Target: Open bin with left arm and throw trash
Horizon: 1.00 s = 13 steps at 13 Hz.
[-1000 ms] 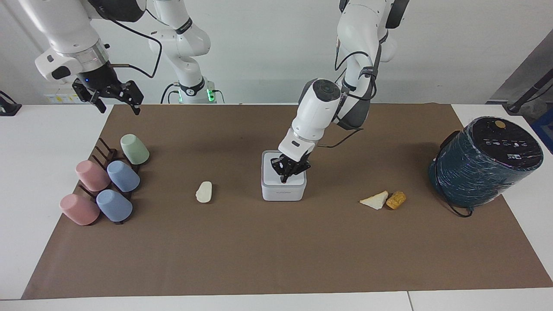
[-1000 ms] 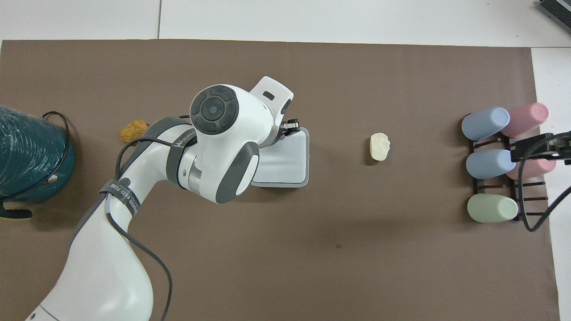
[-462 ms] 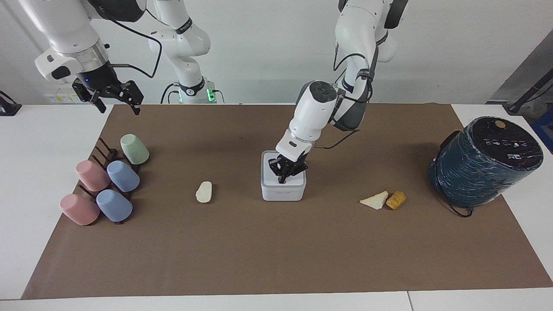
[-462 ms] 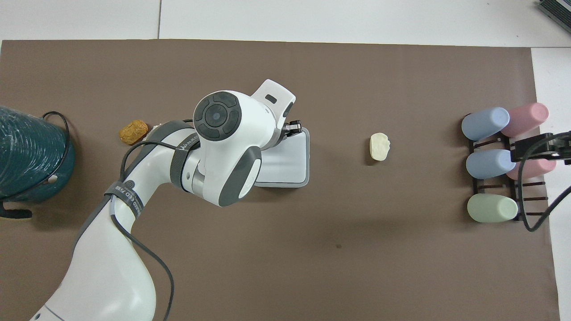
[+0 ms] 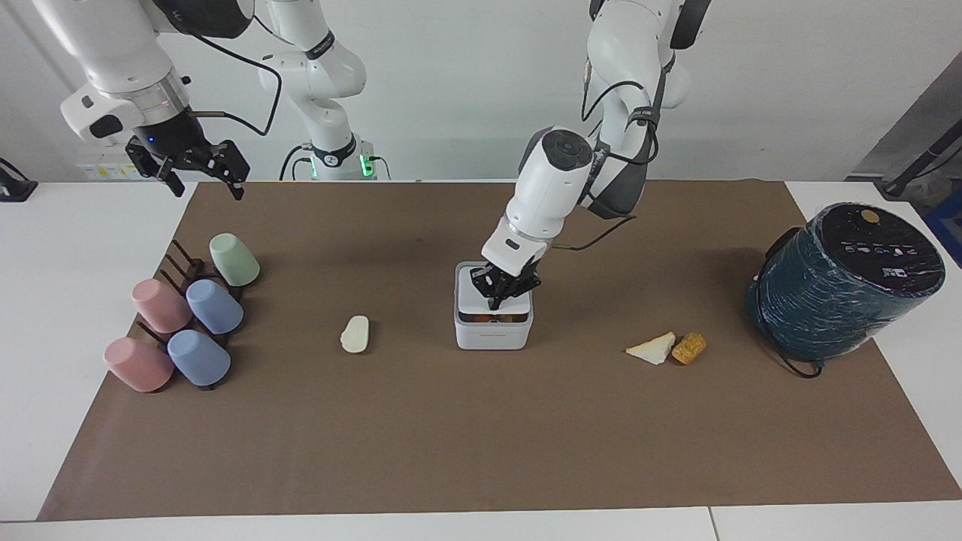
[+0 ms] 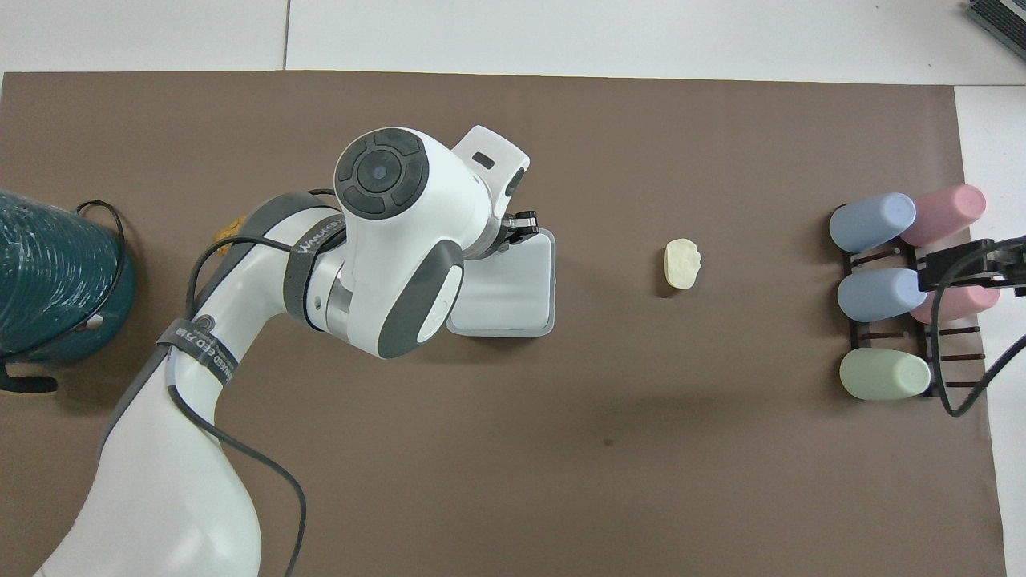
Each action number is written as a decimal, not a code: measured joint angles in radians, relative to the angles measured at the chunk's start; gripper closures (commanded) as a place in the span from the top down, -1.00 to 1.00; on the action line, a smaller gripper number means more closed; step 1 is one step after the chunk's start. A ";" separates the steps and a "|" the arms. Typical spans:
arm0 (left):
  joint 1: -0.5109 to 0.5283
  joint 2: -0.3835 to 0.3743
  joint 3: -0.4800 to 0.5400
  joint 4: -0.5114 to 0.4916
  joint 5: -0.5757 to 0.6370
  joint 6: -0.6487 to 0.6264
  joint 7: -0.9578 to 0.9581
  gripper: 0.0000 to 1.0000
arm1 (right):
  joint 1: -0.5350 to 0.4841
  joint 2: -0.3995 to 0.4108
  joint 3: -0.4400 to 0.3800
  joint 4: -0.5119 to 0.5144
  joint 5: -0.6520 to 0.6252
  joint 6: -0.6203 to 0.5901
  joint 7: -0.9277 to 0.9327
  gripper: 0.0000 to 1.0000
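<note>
Facing view, entry: the bin (image 5: 493, 332), a small white square box, sits mid-mat on the brown mat (image 5: 481, 421) that covers the tabletop (image 5: 83, 248); all places below are taken from the bin. The left arm (image 5: 552, 188) leans down over it, and the left end effector (image 5: 498, 294) is at the bin's top opening, fingertips clenched together with the bin's lid held between them. The lid looks lifted: a dark gap shows at the top of the bin's front wall, with something orange-brown inside it.

Trash: a cream oval lump (image 5: 355, 333) lies on the mat beside the bin, toward the right arm's end. A pale wedge (image 5: 652, 349) and a golden-brown chunk (image 5: 689, 348) lie touching each other, toward the left arm's end and slightly farther from the robots than the bin.

The right end effector (image 5: 201, 174) is released, jaws spread wide and empty, raised over the mat's corner toward the right arm's end; that arm waits.

Overhead view: the left arm's wrist covers much of the bin (image 6: 517, 288); the lump (image 6: 682, 264) is clear of it. Pastel cups (image 6: 874, 222) lie on a dark rack (image 6: 946, 353), well apart from the bin at the right arm's end. A dark teal wrapped cylinder (image 6: 48, 280) stands well apart at the left arm's end.
</note>
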 measured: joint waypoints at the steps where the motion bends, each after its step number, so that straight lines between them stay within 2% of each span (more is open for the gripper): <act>1: 0.002 -0.007 0.002 0.014 0.000 -0.044 0.000 -1.00 | 0.000 0.000 0.000 0.000 0.000 0.000 0.000 1.00; 6: 0.009 -0.081 0.003 0.052 0.003 -0.249 0.000 -1.00 | 0.008 0.000 0.003 -0.029 0.000 0.084 0.000 1.00; 10: 0.009 -0.106 0.006 0.070 0.003 -0.365 0.000 -1.00 | 0.067 0.006 0.005 -0.122 0.004 0.230 0.001 1.00; 13: 0.041 -0.151 0.012 0.092 0.004 -0.446 0.000 -1.00 | 0.127 0.056 0.007 -0.160 0.005 0.322 0.036 1.00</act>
